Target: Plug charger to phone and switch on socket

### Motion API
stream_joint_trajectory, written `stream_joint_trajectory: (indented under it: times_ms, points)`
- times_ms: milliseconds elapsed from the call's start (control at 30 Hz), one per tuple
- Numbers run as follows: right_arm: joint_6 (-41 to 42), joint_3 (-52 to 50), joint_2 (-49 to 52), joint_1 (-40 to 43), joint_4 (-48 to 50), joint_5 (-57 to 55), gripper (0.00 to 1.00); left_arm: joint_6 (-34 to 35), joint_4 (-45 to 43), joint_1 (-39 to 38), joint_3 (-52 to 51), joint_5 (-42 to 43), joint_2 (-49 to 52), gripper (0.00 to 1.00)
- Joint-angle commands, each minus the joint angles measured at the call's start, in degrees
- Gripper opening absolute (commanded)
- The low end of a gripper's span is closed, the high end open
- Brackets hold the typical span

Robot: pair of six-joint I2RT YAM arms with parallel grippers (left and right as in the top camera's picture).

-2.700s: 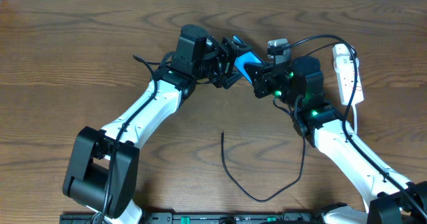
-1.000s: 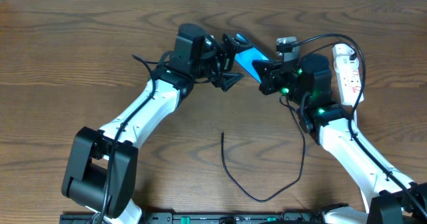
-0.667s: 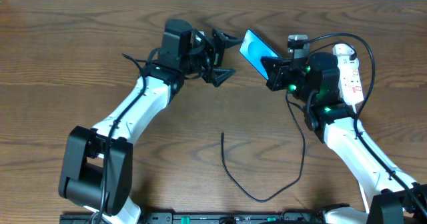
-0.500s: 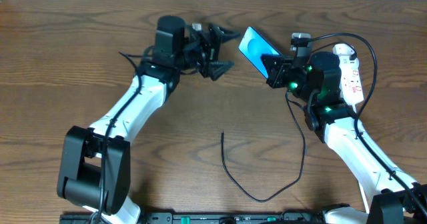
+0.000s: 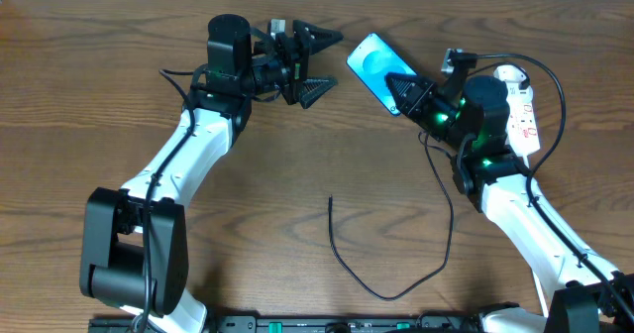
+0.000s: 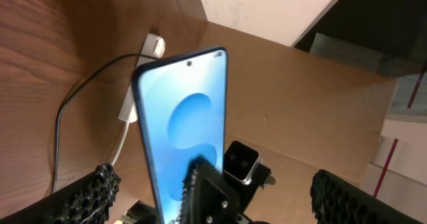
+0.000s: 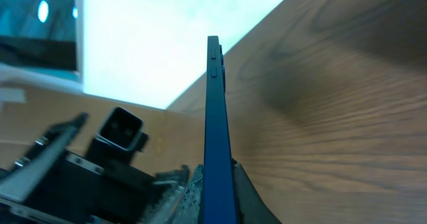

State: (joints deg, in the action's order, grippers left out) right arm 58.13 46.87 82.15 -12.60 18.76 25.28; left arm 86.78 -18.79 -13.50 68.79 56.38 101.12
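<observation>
Toward the far edge of the dark wooden table [image 5: 119,36]: slim smartphone with a bright blue screen and dark edges [image 5: 376,63], held up between the two arms and nearer the right one.
Smartphone attitude: tilted. In the overhead view its long axis runs diagonally from far-left to near-right, with the screen turned up and toward the left arm.
Smartphone, left wrist view: lit screen [image 6: 183,117] face-on, round pattern visible.
Smartphone, right wrist view: body edge-on [image 7: 217,151], side buttons showing.
Right end effector [image 5: 404,91]: closed on the near-right end of the smartphone, one finger on each face. One finger [image 6: 208,191] overlaps the lower part of the screen.
Left end effector [image 5: 335,61]: spread wide, holding nothing. Its tips point toward the smartphone across a gap of bare table.
Left pads: textured black pads [image 6: 87,197] sit at the two lower corners of the left wrist view, far apart.
Thin black charger cable [image 5: 381,293]: lies on the table near the centre in a loose U-shaped curve.
Plug tip [image 5: 330,201]: free end of the charger cable — well apart from the smartphone and from both end effectors.
Cable, far end: rises toward the right arm, where its run cannot be followed.
Narrow white power strip [image 5: 522,105]: lies at the far right, just beside the right wrist, with small red marks along it.
Switch position: cannot tell.
</observation>
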Motion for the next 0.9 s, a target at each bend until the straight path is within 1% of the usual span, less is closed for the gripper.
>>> stream_joint_trajectory:
  times_ms: [0,233,367,600,733,867]
  points:
    - [9.44,1.01,0.24,0.31,2.84,0.79,0.01,-0.98,-0.44,0.2,-0.04,1.27,-1.68,0.93]
    - [21.66,1.01,0.24,0.17,3.82,2.6,0.01,-1.46,-0.44,0.2,-0.04,0.0,-1.68,0.93]
    - [27.23,1.01,0.24,0.15,3.87,4.39,0.01,-4.15,-0.42,0.2,-0.04,-2.86,-1.68,0.93]
    - [32.59,1.01,0.26,-0.76,5.09,5.27,0.01,-4.74,-0.39,0.2,-0.04,-7.04,-1.68,0.93]
    - [33.22,1.01,0.26,-2.16,5.97,4.5,0.01,-4.87,-0.42,0.13,-0.04,-8.48,-1.68,0.93]
    - [35.89,1.01,0.26,-3.67,5.97,3.08,0.01,-4.87,-0.42,-0.48,-0.04,-9.66,-1.68,0.93]
